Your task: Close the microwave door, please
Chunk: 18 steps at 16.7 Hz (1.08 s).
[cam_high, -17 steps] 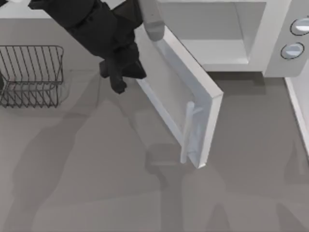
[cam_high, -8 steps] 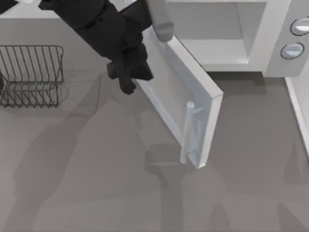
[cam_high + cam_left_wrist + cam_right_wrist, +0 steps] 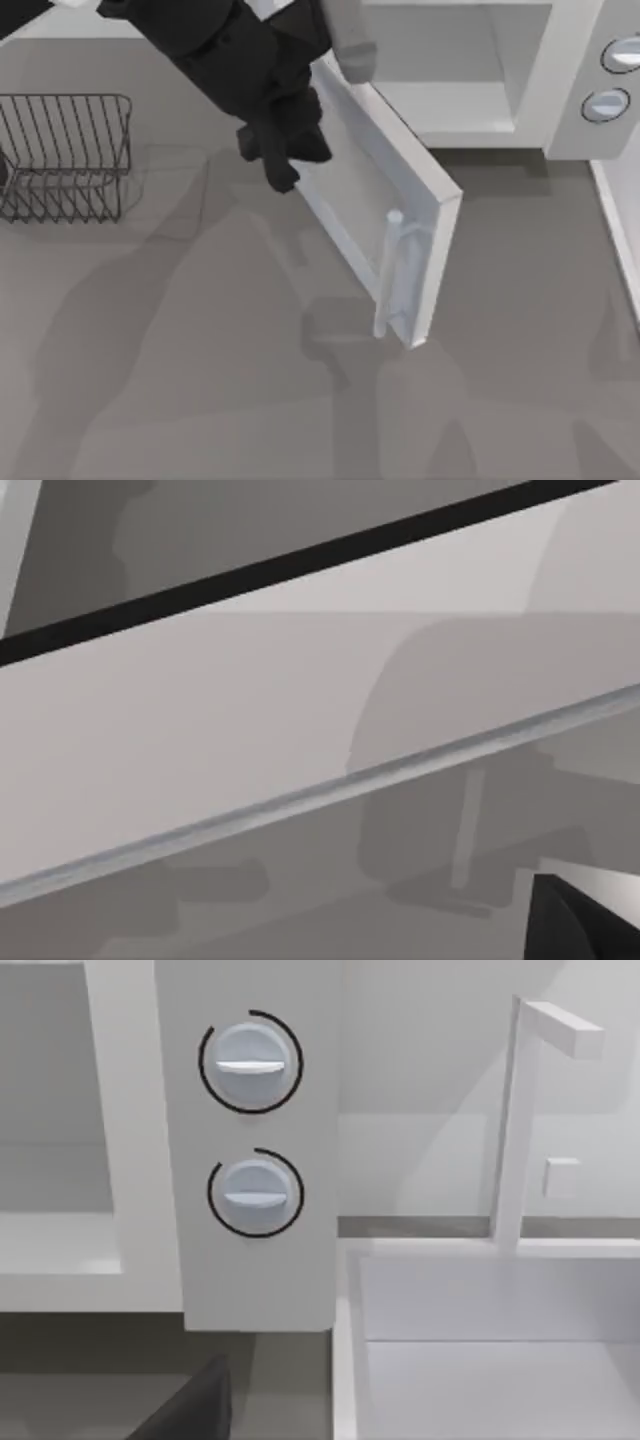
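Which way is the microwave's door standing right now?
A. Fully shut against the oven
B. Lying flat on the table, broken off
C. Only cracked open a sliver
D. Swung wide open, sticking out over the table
D: in the top view the microwave door angles far out from the microwave body, leaving the cavity exposed, while the left gripper sits by the door's outer face near the hinge side.

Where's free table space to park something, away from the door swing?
Bare table fills the front, below the wire rack and left of the microwave door. A smaller patch lies right of the door, before the microwave body, but in the door's swing. Crowded: the left gripper sits against the door's outer face.
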Tool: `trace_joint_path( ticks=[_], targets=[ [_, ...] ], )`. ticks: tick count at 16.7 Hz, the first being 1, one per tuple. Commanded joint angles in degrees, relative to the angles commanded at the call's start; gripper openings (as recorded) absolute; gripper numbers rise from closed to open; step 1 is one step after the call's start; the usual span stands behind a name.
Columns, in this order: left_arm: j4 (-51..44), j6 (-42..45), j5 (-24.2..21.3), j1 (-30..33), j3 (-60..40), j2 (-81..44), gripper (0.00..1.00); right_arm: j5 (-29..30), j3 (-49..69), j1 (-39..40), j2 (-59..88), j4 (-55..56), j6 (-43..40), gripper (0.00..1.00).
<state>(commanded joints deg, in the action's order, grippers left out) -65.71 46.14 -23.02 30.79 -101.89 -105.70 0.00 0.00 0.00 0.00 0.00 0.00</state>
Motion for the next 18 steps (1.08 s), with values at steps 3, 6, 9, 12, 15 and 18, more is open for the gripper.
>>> trace_joint_path(
  ticks=[3,6,9,12,15,18],
  targets=[
    [0.1,-1.8,0.6,1.7,-1.4,-1.5,0.0,0.0,0.0,0.0,0.0,0.0,0.0,1.0],
    [0.4,-2.2,0.8,2.1,-2.0,-1.6,0.0,0.0,0.0,0.0,0.0,0.0,0.0,1.0],
    [0.4,-2.5,0.8,2.3,-2.3,-1.8,0.0,0.0,0.0,0.0,0.0,0.0,0.0,1.0],
    [0.4,-4.0,1.3,3.7,-3.8,-3.4,0.0,0.0,0.0,0.0,0.0,0.0,0.0,1.0],
    [0.6,-4.7,1.7,4.4,-4.8,-3.8,0.0,0.0,0.0,0.0,0.0,0.0,0.0,1.0],
    [0.6,-4.7,1.6,4.2,-4.7,-3.7,0.0,0.0,0.0,0.0,0.0,0.0,0.0,1.0]
  ],
)
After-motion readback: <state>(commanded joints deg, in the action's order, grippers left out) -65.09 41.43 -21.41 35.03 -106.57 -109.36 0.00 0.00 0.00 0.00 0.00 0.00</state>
